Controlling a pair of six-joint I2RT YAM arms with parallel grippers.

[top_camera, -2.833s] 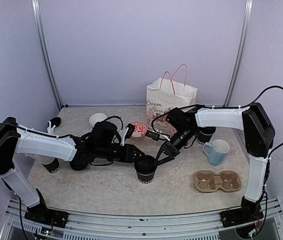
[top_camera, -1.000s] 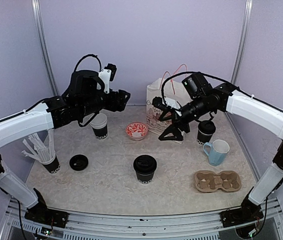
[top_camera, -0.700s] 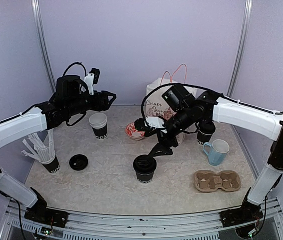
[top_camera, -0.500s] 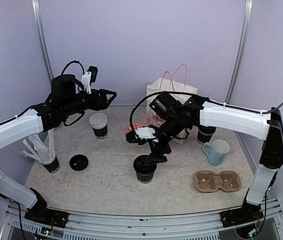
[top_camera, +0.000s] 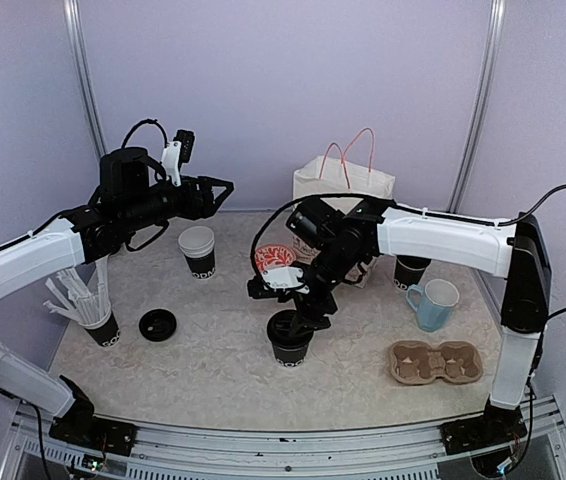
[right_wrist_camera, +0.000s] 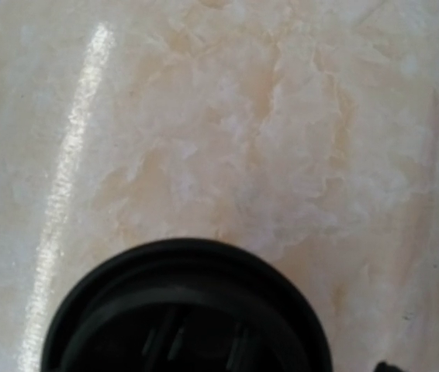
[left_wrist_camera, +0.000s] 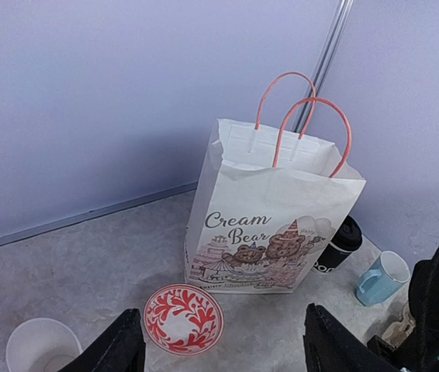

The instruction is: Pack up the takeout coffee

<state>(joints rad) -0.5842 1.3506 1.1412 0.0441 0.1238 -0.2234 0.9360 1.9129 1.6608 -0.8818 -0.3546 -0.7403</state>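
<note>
At the near right of the desk point(top_camera: 213, 370), a cardboard cup carrier point(top_camera: 436, 362) lies with both wells showing. Left of it, toward the middle, stands a lidded coffee cup point(top_camera: 290, 345), upright on the marbled surface. The right tool point(top_camera: 303, 312) hangs just over its lid, fingers spread; the wrist camera looks straight down on the black lid point(right_wrist_camera: 184, 310) with nothing clamped on it.

On the near left, a loose black lid point(top_camera: 157, 324) lies flat, just beside a black cup packed with white straws point(top_camera: 101, 322). A light-blue mug point(top_camera: 433, 303) sits at the right, beyond the carrier.

Farther back, an unlidded cup point(top_camera: 198, 250), white inside, stands left of centre, and a red-patterned bowl point(top_camera: 273, 258) shows partly behind the right arm. A second lidded cup point(top_camera: 410, 268) stands behind the mug, close to a white paper bag point(top_camera: 343, 195) with pink handles that reads "Cream Bear".

The left tool point(top_camera: 218, 188) is held high above the back left of the desk, its fingers point(left_wrist_camera: 119, 349) wide apart and gripping nothing, pointed toward the bag.
</note>
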